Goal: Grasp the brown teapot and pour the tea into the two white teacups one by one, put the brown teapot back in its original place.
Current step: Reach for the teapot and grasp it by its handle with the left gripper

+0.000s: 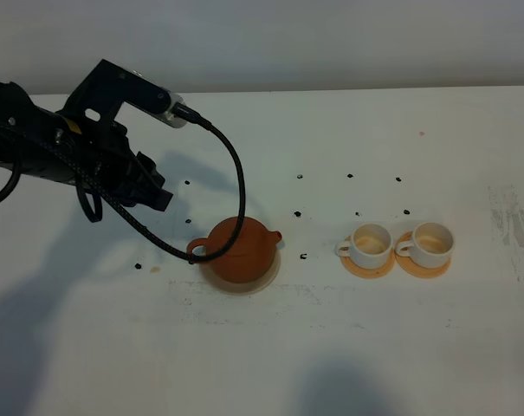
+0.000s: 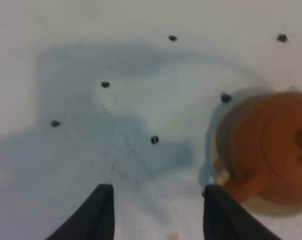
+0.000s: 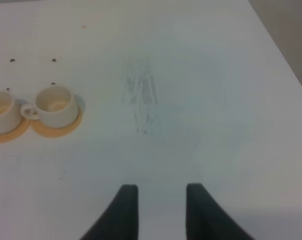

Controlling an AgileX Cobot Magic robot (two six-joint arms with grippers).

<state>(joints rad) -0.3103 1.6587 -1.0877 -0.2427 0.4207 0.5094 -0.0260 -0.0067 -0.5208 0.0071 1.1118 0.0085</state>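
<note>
The brown teapot stands on its pale beige disc at the table's middle, handle to the left, spout to the right. My left gripper hovers up and left of the teapot, apart from it, open and empty. In the left wrist view the open gripper points at bare table, with the teapot off to one side. The two white teacups sit side by side on orange-tan coasters, right of the teapot. My right gripper is open and empty, away from the cups.
Small black marks dot the white table between the teapot and the cups. A grey scuffed patch lies near the right edge. A black cable loops from the left arm down in front of the teapot.
</note>
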